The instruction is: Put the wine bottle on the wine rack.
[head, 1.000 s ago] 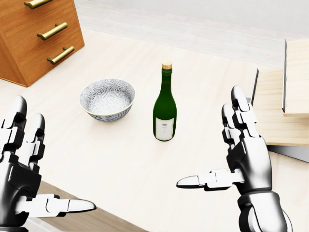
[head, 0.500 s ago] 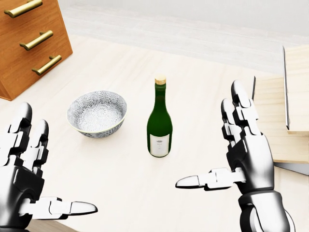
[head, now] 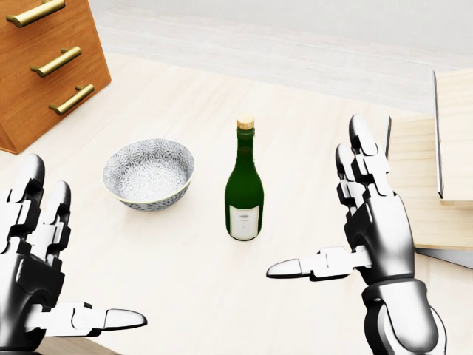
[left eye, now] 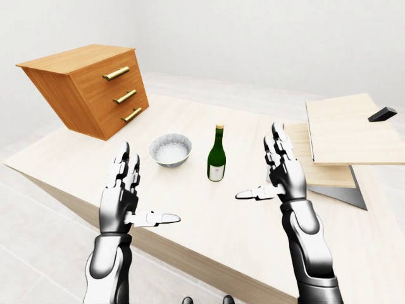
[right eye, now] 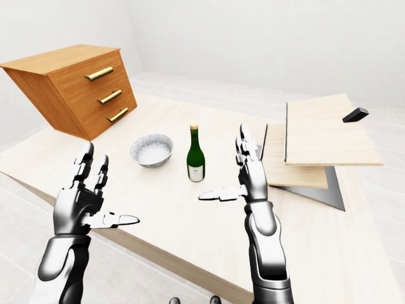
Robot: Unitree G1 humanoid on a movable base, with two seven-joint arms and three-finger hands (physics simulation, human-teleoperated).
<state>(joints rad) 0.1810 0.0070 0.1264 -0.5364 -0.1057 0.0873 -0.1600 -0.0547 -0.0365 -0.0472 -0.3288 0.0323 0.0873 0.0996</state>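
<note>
A green wine bottle (head: 244, 185) with a cork top and a white label stands upright on the light wooden table (head: 185, 266), near the middle of the head view. The wine rack (left eye: 342, 130), made of pale wooden shelves, stands at the right of the table. My left hand (head: 77, 255) is open at the bottom left, well clear of the bottle. My right hand (head: 314, 203) is open with its thumb pointing left, to the right of the bottle and a little below it, not touching it. Both hands are empty.
A patterned grey bowl (head: 148, 174) sits just left of the bottle. A wooden drawer cabinet (head: 44, 59) with brass handles stands at the top left. A small black block (left eye: 382, 114) lies on the rack's top shelf. The table's near edge (left eye: 190, 256) runs below my hands.
Over the first half second the whole picture shifted left and down, so the camera moved. Since then the scene is steady; my right hand has edged slightly left.
</note>
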